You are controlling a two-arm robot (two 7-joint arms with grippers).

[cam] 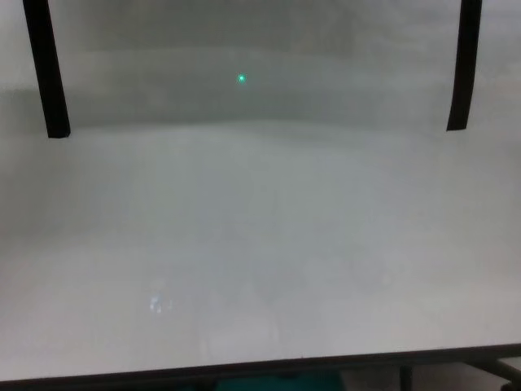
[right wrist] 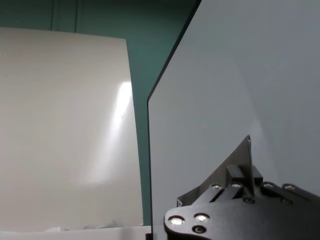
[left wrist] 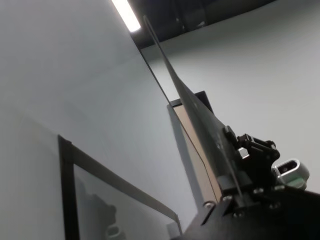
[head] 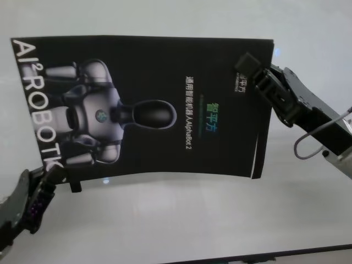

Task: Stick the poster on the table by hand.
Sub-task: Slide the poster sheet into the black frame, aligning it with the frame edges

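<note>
Head view: I see the poster (head: 148, 104) spread above the table (head: 192, 220), printed side up, its near edge bowed and its shadow cast on the white top beneath, so the sheet is not lying flat. The robot figure and the white letters lie toward my left; the small "AlphaBot 2" line runs near the middle.

The right gripper (head: 247, 65) reaches in from the right and sits at the poster's far right corner, its jaws closed narrow on the sheet's edge there. The left gripper (head: 47, 175) comes up from the near left and meets the poster's near left corner; its jaws likewise pinch the sheet.

Left wrist view: the poster (left wrist: 195, 110) passes edge-on between the left gripper's fingers (left wrist: 240, 150), which clamp it from both sides.

Right wrist view: the poster's corner (right wrist: 235, 160) rises out of the right gripper (right wrist: 240, 175), held fast.

Chest view: two black tape strips, one at the left (cam: 45, 69) and one at the right (cam: 464, 65), hang from above over the table (cam: 260, 244); the poster's dim reflection shows between them.
</note>
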